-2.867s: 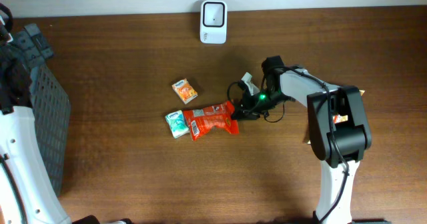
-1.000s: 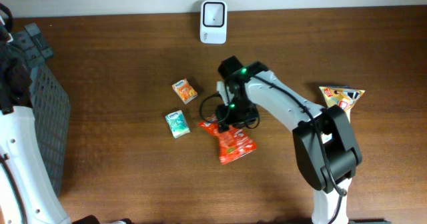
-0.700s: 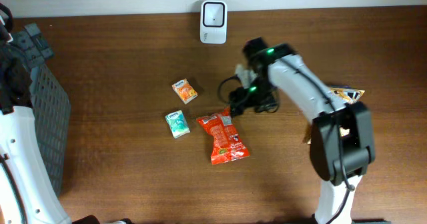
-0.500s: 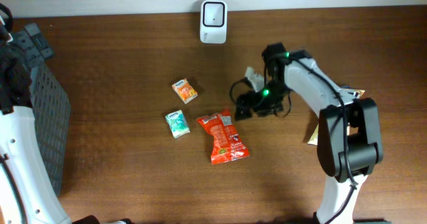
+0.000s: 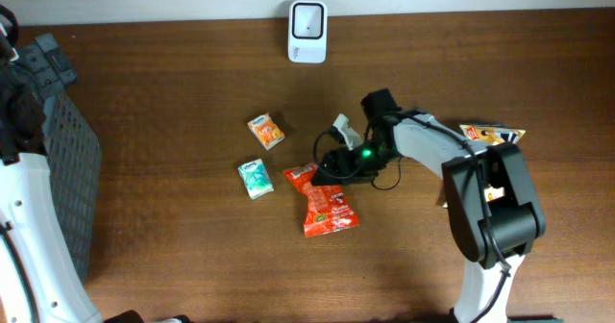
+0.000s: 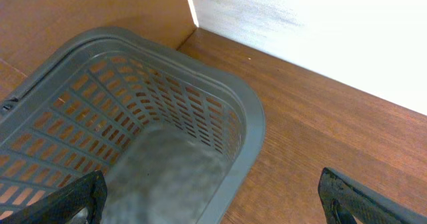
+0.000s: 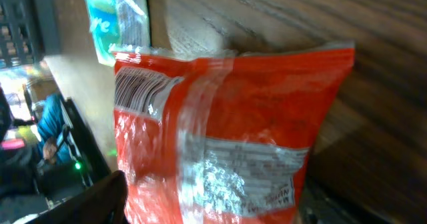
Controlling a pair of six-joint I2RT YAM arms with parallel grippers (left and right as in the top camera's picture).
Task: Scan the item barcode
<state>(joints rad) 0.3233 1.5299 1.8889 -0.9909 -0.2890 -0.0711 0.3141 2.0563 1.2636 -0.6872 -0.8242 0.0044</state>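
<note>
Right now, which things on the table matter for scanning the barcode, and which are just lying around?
For the job: red bag, scanner, right gripper.
Lying about: orange packet, teal packet, yellow bag, basket.

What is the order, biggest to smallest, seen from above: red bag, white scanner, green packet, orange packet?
1. Shiny red plastic snack bag
2. White boxy scanner
3. Small teal-green packet and small orange packet: they look about the same size, so no ranking.
</note>
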